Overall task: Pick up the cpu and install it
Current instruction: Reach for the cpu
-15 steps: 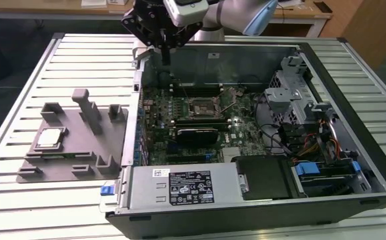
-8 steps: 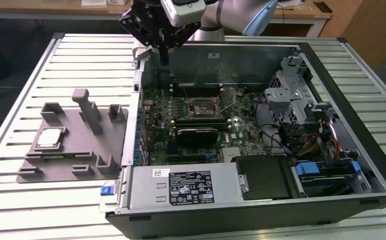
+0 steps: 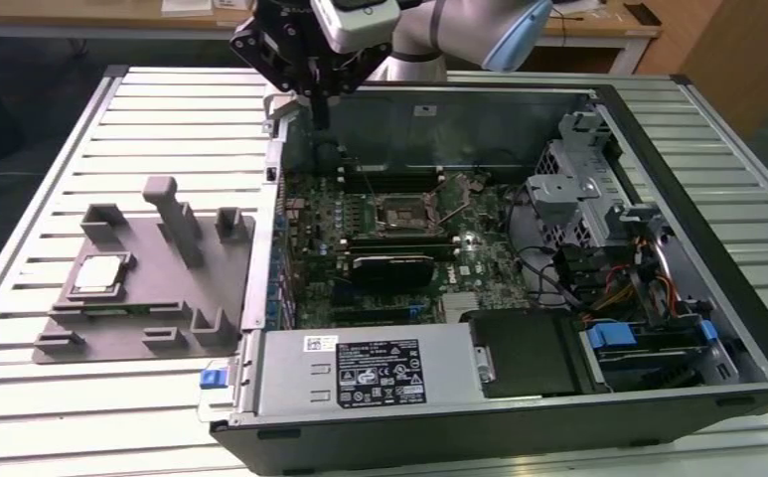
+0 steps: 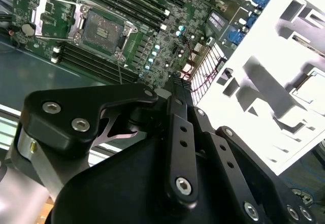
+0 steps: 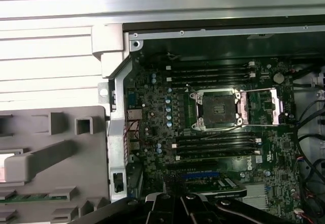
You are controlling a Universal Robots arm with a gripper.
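Where the grey fixture plate (image 3: 118,323) lies at 9 o'clock of the open computer case (image 3: 490,432) in the exterior view, the cpu (image 3: 98,275) rests flat on it, silver face up, untouched. At about 11 o'clock of the case the gripper (image 3: 317,105) hangs above the rim, jaws clenched together on nothing, well apart from the cpu. Inside, the motherboard socket (image 3: 403,212) sits bare, its load plate (image 5: 261,104) swung open.

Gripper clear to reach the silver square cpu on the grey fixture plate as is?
Probably yes: the silver square cpu lies uncovered on the grey plastic fixture plate, nothing over it; the gripper hovers above the black computer case's edge.
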